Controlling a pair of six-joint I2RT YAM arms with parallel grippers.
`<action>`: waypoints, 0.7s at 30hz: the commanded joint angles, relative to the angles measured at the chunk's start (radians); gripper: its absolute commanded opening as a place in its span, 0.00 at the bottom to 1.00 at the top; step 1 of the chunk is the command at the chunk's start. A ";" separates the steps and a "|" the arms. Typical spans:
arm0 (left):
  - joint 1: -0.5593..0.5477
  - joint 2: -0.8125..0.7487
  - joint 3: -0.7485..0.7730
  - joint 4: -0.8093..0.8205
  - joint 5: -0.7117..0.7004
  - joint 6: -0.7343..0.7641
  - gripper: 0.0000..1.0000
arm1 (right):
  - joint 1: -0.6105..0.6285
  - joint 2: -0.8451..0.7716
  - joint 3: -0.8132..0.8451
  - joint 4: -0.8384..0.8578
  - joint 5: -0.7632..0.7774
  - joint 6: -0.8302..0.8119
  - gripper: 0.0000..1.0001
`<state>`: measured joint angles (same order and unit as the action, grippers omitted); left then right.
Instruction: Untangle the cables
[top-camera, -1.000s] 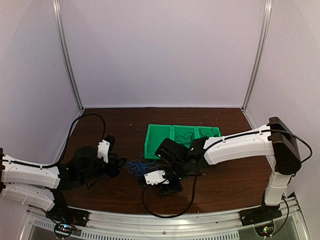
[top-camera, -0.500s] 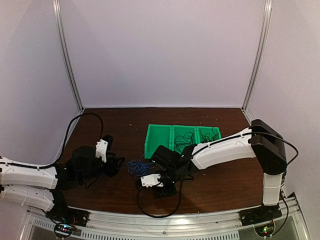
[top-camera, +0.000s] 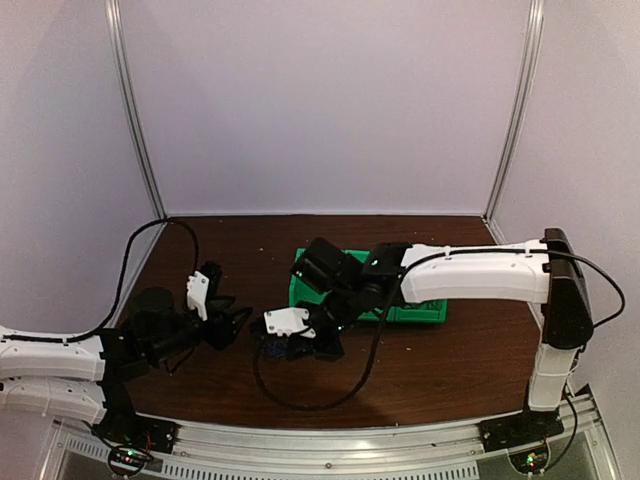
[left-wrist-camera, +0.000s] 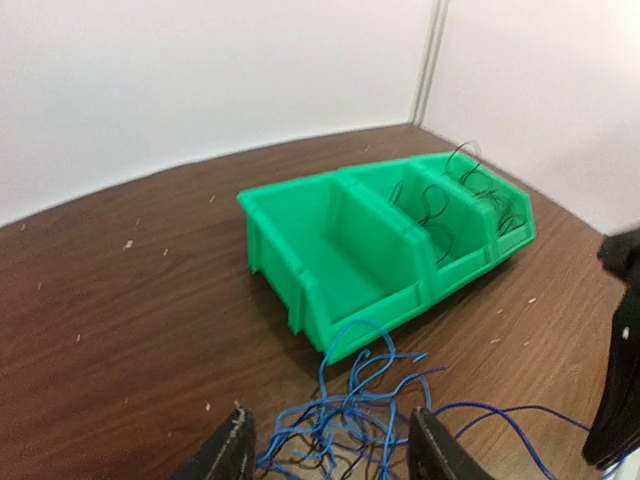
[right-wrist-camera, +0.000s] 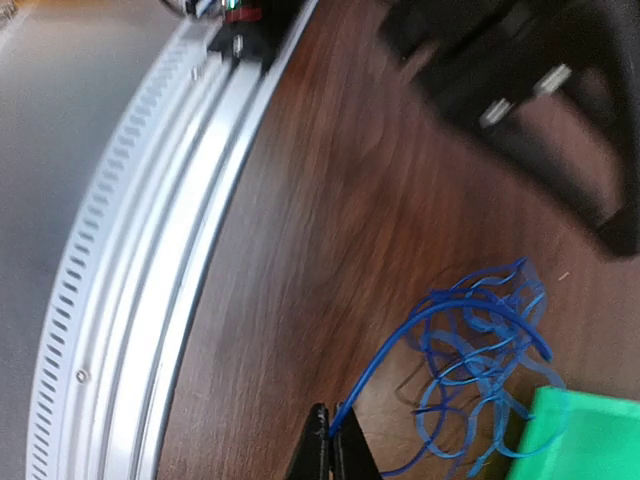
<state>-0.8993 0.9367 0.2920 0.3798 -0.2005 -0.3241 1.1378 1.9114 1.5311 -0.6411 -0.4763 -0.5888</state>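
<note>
**Blue tangle on table at bin front; right jaws pinched on one strand**

Subject: blue tangle (left-wrist-camera: 350, 420), thin glossy blue wire in many small curly loops, overlapping loosely, with a few darker strands mixed in low at its near side. It lies flat on the dark wood table (left-wrist-camera: 120, 330), just in front of the near corner of the green bin (left-wrist-camera: 300, 290), between the two grippers.

More of the cables: black wires (left-wrist-camera: 435, 215), thin and curled, sit in the bin's middle and far compartments, some loops standing above the rim.

Orientation: the clump has no single axis. In the left wrist view it spreads wider than deep, roughly along the bin's front wall. One long loose end leaves it low and runs off to the right. In the right wrist view a blue strand (right-wrist-camera: 372, 365) runs from the fingertips up and right, curving into the clump beside the bin corner.

Right gripper (right-wrist-camera: 328, 445): fingers pressed together, the blue strand pinched between the tips.

Left gripper (left-wrist-camera: 330, 455): jaws partly apart, one finger on each side of the tangle's near edge; nothing clamped. Contact with the wire cannot be told.
</note>
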 joint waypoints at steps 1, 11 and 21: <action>-0.012 -0.100 -0.025 0.197 0.195 0.114 0.53 | -0.027 -0.115 0.209 -0.148 -0.090 -0.027 0.00; -0.124 -0.160 0.174 -0.018 0.200 0.277 0.53 | -0.074 -0.083 0.564 -0.209 -0.069 -0.016 0.00; -0.124 -0.015 0.161 0.129 0.099 0.241 0.51 | -0.076 -0.067 0.649 -0.185 -0.066 0.002 0.00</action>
<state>-1.0206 0.8551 0.4564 0.4019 0.0017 -0.0719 1.0641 1.8248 2.1578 -0.8196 -0.5400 -0.6014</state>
